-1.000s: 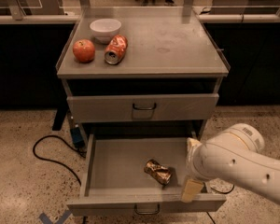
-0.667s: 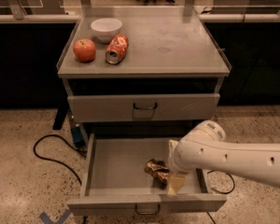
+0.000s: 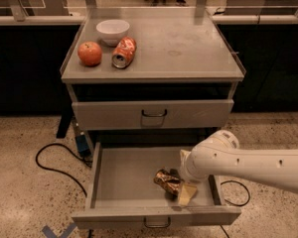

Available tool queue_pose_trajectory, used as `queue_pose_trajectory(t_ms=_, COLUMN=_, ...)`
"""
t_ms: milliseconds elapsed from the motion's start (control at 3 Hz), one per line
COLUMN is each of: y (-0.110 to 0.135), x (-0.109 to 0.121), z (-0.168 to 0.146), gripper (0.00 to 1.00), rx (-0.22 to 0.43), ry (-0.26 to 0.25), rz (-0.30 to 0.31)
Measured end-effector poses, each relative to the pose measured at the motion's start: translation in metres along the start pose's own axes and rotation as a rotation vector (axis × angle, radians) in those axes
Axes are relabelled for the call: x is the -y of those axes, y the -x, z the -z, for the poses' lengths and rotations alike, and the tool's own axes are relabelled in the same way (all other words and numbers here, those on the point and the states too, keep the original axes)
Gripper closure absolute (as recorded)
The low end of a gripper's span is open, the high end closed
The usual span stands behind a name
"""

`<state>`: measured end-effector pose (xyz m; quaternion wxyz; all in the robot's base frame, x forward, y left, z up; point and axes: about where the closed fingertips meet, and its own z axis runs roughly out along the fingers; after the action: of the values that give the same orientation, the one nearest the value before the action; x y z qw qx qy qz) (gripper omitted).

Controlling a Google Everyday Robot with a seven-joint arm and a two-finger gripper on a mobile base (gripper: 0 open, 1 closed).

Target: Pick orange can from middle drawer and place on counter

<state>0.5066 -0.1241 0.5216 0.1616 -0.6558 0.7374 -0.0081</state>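
The orange can (image 3: 165, 179), gold-brown and crumpled, lies on its side on the floor of the open middle drawer (image 3: 123, 173), right of centre. My gripper (image 3: 183, 187) is down inside the drawer, right against the can's right side. The white arm (image 3: 248, 163) reaches in from the right edge of the view. The grey counter (image 3: 188, 43) is the cabinet top above, with bare room on its right half.
On the counter's left stand a white bowl (image 3: 112, 30), a red apple (image 3: 90, 53) and a red-orange can (image 3: 123, 52) on its side. The top drawer (image 3: 154, 114) is shut. A black cable (image 3: 52, 158) loops on the floor at left.
The arm has swung left over the open drawer and lowered. The gripper has gone from the drawer's right front corner to right beside the can. The can has not moved.
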Motion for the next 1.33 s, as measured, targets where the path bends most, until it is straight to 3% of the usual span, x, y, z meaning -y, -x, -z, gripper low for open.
queue_pose_trajectory(t_ms=333, y=-0.003, x=0.010, z=-0.053, gripper=0.00, rx=0.080, ry=0.096, rz=-0.029)
queue_pose_trajectory(t_ms=667, y=0.004, x=0.012, z=-0.136, gripper=0.00, rx=0.189, ry=0.257, rz=-0.013)
queue_pose_trajectory(t_ms=1333, y=0.008, x=0.015, z=-0.148, gripper=0.00, rx=0.177, ry=0.255, rz=-0.029)
